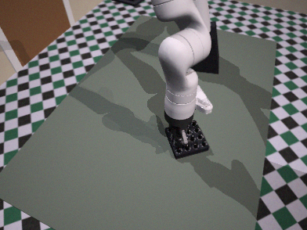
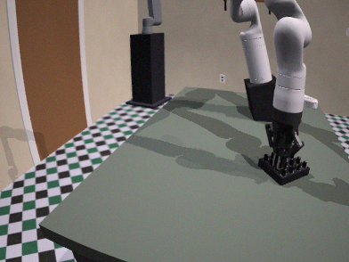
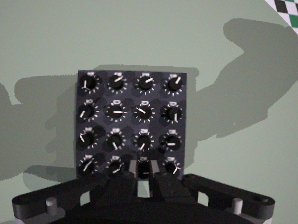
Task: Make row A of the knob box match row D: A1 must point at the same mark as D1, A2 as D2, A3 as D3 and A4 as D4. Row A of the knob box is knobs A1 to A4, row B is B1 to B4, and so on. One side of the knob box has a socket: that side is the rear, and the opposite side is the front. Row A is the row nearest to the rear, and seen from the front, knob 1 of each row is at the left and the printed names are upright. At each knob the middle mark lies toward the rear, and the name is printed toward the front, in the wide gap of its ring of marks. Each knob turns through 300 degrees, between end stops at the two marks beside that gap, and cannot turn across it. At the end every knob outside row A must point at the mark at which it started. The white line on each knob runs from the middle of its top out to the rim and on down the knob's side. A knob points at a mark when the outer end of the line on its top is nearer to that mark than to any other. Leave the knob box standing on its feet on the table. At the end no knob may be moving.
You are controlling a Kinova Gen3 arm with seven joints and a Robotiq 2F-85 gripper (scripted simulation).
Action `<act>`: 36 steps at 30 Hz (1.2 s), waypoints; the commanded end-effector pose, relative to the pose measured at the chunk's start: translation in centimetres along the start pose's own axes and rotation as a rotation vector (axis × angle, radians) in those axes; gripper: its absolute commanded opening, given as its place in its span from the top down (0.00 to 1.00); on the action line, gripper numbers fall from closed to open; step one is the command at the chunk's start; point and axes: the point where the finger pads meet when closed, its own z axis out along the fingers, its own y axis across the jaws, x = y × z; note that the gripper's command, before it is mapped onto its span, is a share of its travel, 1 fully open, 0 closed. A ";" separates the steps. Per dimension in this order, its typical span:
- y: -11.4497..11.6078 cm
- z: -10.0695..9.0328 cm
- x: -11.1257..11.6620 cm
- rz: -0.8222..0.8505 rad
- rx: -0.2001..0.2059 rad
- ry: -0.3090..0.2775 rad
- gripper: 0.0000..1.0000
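Observation:
The black knob box (image 1: pixel 192 154) (image 2: pixel 282 180) (image 3: pixel 131 97) stands flat on the green table. In the wrist view its names lie above the knobs, so row A is the bottom row, with A1 at the right. My gripper (image 1: pixel 185 138) (image 2: pixel 279 162) (image 3: pixel 143 170) points down and is shut on knob A2, whose line is mostly hidden between the fingers. Knob A1 (image 3: pixel 171 168) points to the lower right; A3 (image 3: pixel 115 167) and A4 (image 3: pixel 87 166) are partly unclear. Knobs D1 (image 3: pixel 173 84), D2 (image 3: pixel 145 83) and D3 (image 3: pixel 117 83) point to the upper right; D4 (image 3: pixel 89 84) points down, slightly left.
Neighbouring knobs stand close around the fingers, with B2 (image 3: pixel 144 142) just frontward of A2. The arm's black base (image 1: pixel 211 59) (image 2: pixel 260 102) stands at the back of the green table (image 1: pixel 98 168) (image 2: pixel 156 196). A black pedestal (image 2: pixel 147 67) stands on the floor beyond. The socket is visible on the back wall.

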 end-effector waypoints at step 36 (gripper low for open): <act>0.0 0.0 -0.1 -0.007 -0.001 -0.001 0.81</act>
